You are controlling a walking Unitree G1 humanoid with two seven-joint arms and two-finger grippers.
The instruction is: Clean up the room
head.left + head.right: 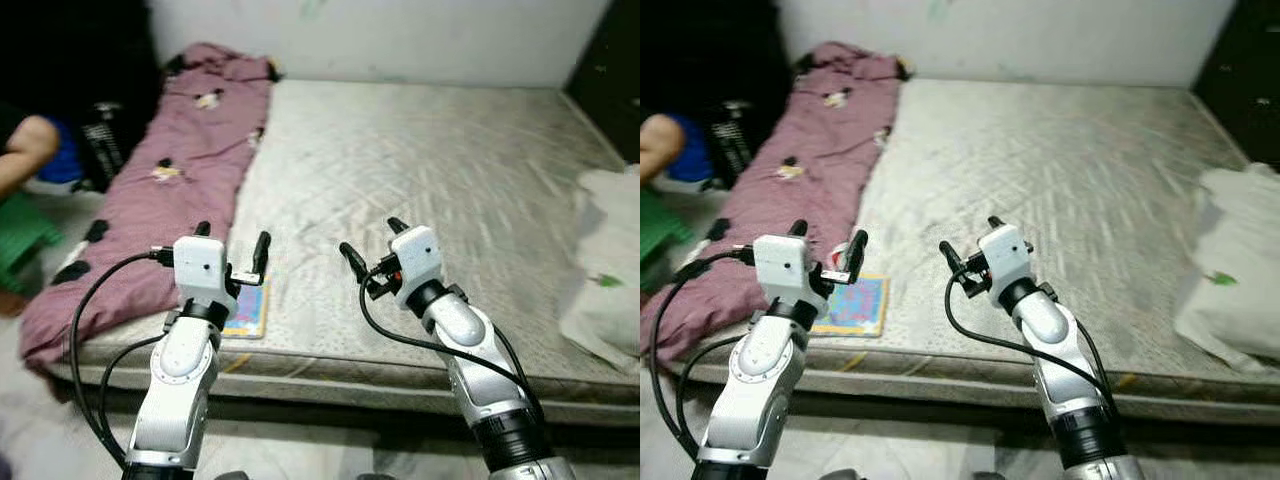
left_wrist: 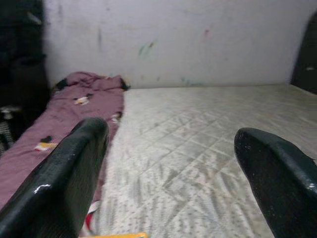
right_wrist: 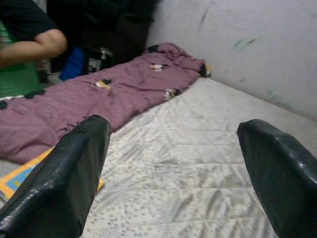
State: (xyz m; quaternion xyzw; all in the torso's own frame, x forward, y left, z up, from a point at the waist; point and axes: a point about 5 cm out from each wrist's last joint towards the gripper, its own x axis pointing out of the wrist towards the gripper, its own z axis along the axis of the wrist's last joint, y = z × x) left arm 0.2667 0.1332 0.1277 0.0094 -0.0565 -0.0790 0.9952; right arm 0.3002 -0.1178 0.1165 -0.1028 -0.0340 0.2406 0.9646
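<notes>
**Both grippers poised over the bed edge, nothing picked up yet**

The robot stands at the near edge of the mattress [image 1: 420, 170], and the tidying looks to be at its opening step: approach made, no item taken.

The left gripper [image 1: 232, 240] hangs well above the near edge of the mattress, fingers spread wide and empty. The right gripper [image 1: 372, 238] hovers over the same edge, further toward the mattress middle, also wide and empty.

Counted on or at the mattress:
- 1 purple blanket [image 1: 190, 170], stretched along the mattress's left side and spilling over its near corner.
- 1 colourful book [image 1: 852, 303], flat on the mattress at its near edge, just beside the blanket and almost under the left gripper.
- 1 white bundle of cloth [image 1: 1235, 265] at the mattress's right edge.
- 1 person's arm [image 1: 25, 150], off the mattress beyond the blanket.

The book seems the likely first target. Taking it calls for the left gripper to drop and catch a thin, flat edge, probably where it meets the mattress border.
</notes>
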